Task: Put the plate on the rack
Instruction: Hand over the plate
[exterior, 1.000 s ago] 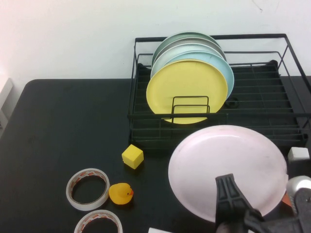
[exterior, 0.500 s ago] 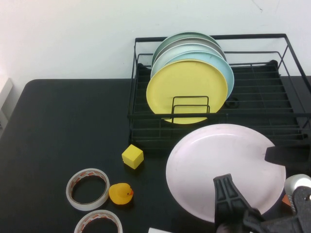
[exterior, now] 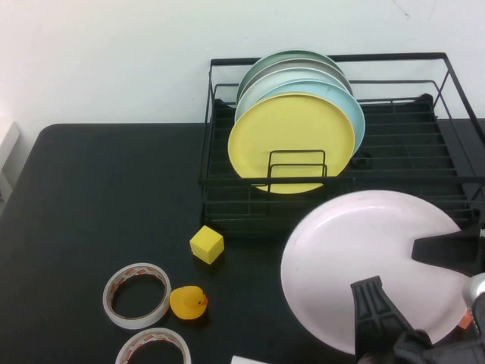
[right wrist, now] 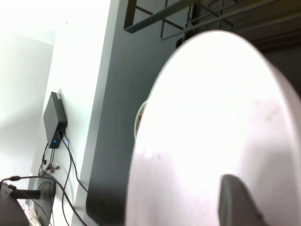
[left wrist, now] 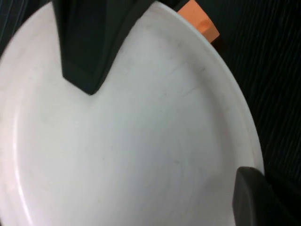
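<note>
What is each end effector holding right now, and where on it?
Only one grips the plate by its rim: left end effector at the near edge, right end effector still closing on the plate's right edge, in front of the rack.

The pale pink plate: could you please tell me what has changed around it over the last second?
The plate has shifted toward the robot's right, carried by the left gripper, shut on its near rim. The right gripper has come in over the plate's right edge. The rack, yellow cube, duck and tape rolls stayed put.
</note>
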Controlling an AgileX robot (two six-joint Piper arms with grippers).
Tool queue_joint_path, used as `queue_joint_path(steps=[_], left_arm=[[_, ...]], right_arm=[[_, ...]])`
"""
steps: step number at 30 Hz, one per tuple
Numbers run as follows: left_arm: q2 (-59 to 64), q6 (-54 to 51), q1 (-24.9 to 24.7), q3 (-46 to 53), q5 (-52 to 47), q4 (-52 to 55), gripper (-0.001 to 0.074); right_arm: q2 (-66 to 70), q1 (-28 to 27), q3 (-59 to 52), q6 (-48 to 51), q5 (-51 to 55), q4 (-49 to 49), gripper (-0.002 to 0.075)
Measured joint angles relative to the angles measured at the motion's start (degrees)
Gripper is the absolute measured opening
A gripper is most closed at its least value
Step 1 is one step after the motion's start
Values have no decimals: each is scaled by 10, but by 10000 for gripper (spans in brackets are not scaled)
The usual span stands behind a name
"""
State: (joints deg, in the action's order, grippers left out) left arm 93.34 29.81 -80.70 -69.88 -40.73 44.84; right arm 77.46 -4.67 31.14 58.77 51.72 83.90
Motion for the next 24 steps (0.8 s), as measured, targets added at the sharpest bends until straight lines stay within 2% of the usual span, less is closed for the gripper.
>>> queue_joint_path(steps=[2, 7, 9, 11, 16, 18, 21, 24], left_arm=[[0, 10, 0, 0, 2, 0, 1], [0, 51, 0, 0, 0, 4, 6], [0, 72, 0, 0, -8, 8, 38], [0, 90, 0, 0, -17, 9, 118], [0, 160, 0, 0, -39, 13, 405], [0, 196, 0, -3, -62, 14, 463], [-7, 221, 0, -12, -98, 11, 477], [-34, 229, 0, -12, -108, -6, 395]], right_arm=[[0, 0, 0, 1, 3, 4, 128], [0, 0, 1, 17, 4, 19, 125], [0, 0, 1, 28, 4, 26, 125], [0, 0, 1, 39, 4, 31, 125], [0, 0, 2, 82, -3, 35, 125], [0, 0, 11, 108, -4, 35, 125], [0, 0, 35, 139, -8, 20, 125], [0, 0, 80, 150, -16, -15, 125]])
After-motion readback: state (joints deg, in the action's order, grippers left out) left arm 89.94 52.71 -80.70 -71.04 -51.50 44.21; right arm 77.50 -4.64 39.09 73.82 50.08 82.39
